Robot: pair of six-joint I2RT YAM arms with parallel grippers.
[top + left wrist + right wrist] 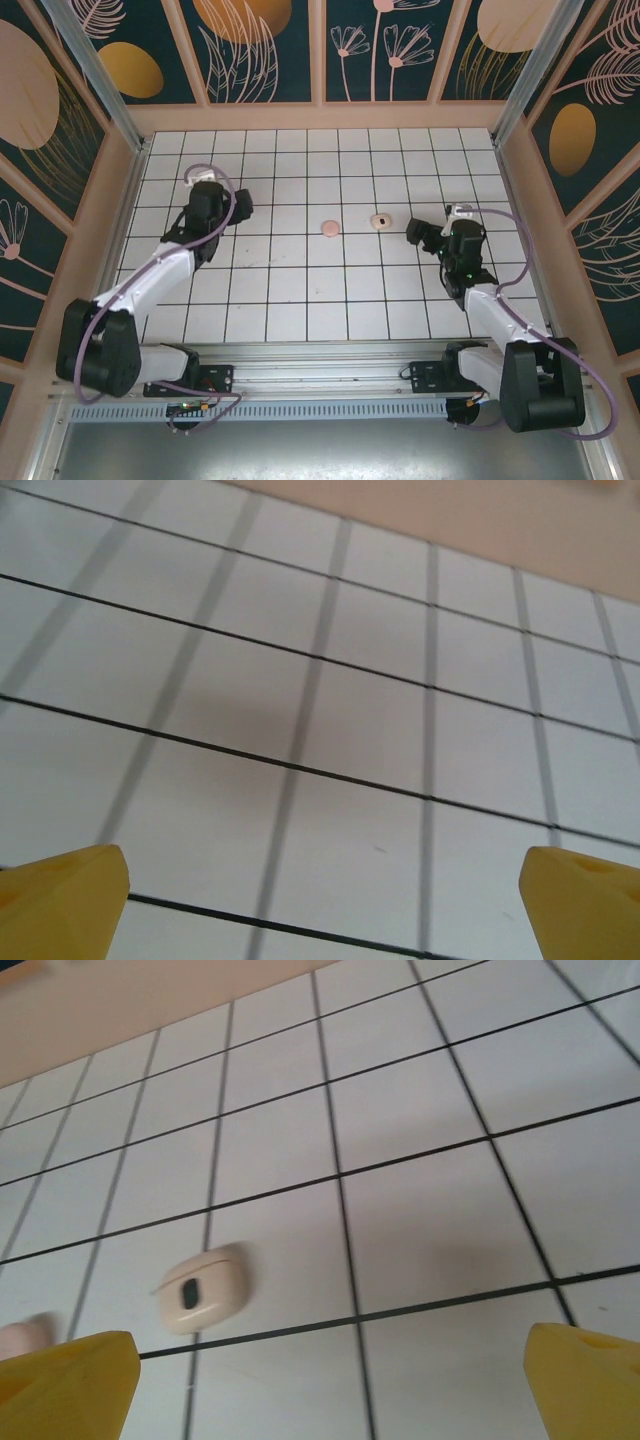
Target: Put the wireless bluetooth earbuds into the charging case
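A round pale pink disc [330, 228] lies flat near the middle of the grid table; it also shows as a blurred pink patch [20, 1338] at the left edge of the right wrist view. A cream rounded pod [380, 220] with a seam and a dark oval spot [200, 1290], which I take for the charging case, lies about one and a half squares to its right. The earbuds' hook-like pieces are hidden or out of view. My right gripper [415, 232] [325, 1385] is open just right of the pod, holding nothing. My left gripper [238, 205] [320, 910] is open over bare tiles, far left of the disc.
The white grid table [320, 290] is walled by peach panels [320, 115] at the back and sides. Both arm bases sit on a rail [320, 375] along the near edge. Free tiles lie between the two grippers, around the two objects.
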